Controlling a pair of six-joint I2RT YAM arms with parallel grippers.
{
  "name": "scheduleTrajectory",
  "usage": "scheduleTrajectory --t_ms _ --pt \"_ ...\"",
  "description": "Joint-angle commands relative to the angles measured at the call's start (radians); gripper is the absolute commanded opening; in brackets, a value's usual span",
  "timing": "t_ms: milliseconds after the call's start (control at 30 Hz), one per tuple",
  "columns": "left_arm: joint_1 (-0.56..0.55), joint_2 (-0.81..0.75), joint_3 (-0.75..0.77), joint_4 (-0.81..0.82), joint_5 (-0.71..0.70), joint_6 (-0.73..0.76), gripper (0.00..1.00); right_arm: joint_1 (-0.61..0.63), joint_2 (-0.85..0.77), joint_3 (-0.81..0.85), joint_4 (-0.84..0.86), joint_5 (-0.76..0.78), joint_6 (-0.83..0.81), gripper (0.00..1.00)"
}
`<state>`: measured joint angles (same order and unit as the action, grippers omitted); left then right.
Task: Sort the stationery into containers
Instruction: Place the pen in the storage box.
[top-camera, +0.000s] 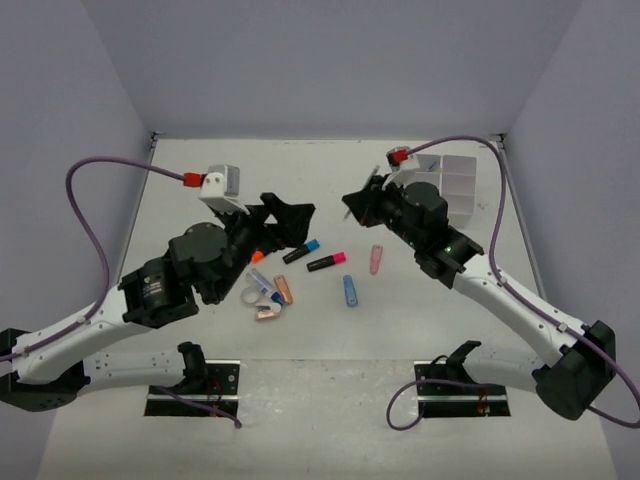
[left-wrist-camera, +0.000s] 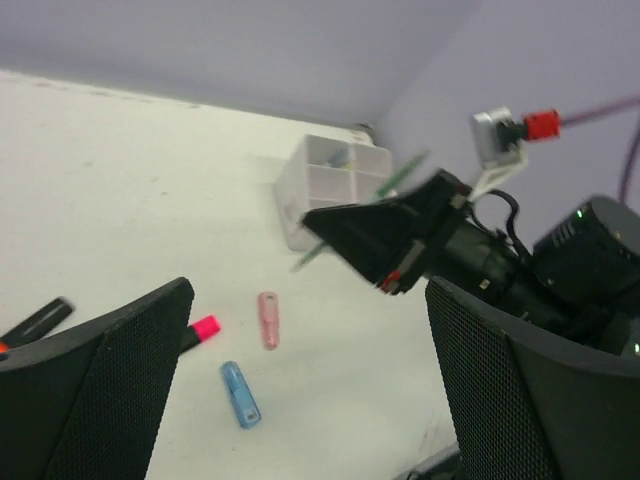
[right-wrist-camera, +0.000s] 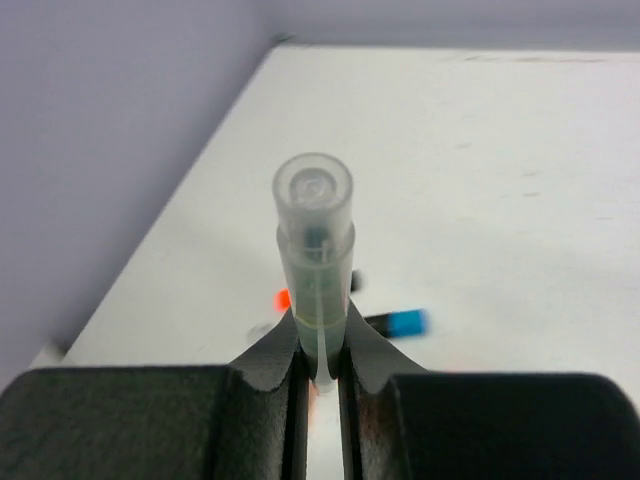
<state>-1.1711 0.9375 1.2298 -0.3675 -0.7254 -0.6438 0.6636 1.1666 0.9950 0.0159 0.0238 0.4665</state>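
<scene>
My right gripper (right-wrist-camera: 320, 362) is shut on a thin translucent greenish pen (right-wrist-camera: 313, 250) and holds it in the air above the table; it also shows in the top view (top-camera: 356, 205), left of the white six-compartment organiser box (top-camera: 458, 186). My left gripper (top-camera: 287, 214) is open and empty, raised above the loose stationery. On the table lie a blue-capped highlighter (top-camera: 300, 250), a pink-capped highlighter (top-camera: 327, 262), an orange-capped highlighter (top-camera: 258, 256), a pink piece (top-camera: 376, 259), a blue piece (top-camera: 350, 290), a copper piece (top-camera: 283, 289) and a small tape roll (top-camera: 255, 295).
The left wrist view shows the organiser (left-wrist-camera: 330, 185) by the far wall, with small items in its compartments, the right gripper in front of it, and the pink piece (left-wrist-camera: 268, 319) and blue piece (left-wrist-camera: 240, 393) between my fingers (left-wrist-camera: 100, 390). Purple walls enclose the table.
</scene>
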Motion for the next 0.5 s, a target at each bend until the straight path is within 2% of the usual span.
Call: scheduleTrajectory --t_ms 0,133,200,367,467 --pt "0.004 -0.016 0.066 -0.375 -0.353 -0.249 1.00 -0.242 0.108 0.081 0.015 0.366 0.045 0.00" --pt "0.004 -0.022 -0.069 -0.341 -0.258 -0.158 1.00 -0.421 0.284 0.219 0.036 0.418 0.032 0.00" --pt "0.004 -0.041 -0.166 -0.269 -0.194 -0.107 1.00 -0.463 0.374 0.285 0.061 0.404 0.007 0.00" --pt "0.004 -0.122 -0.347 -0.174 -0.101 -0.069 1.00 -0.511 0.560 0.425 0.075 0.367 -0.026 0.00" --pt "0.004 -0.143 -0.370 -0.174 -0.079 -0.066 1.00 -0.527 0.628 0.467 0.072 0.358 -0.019 0.02"
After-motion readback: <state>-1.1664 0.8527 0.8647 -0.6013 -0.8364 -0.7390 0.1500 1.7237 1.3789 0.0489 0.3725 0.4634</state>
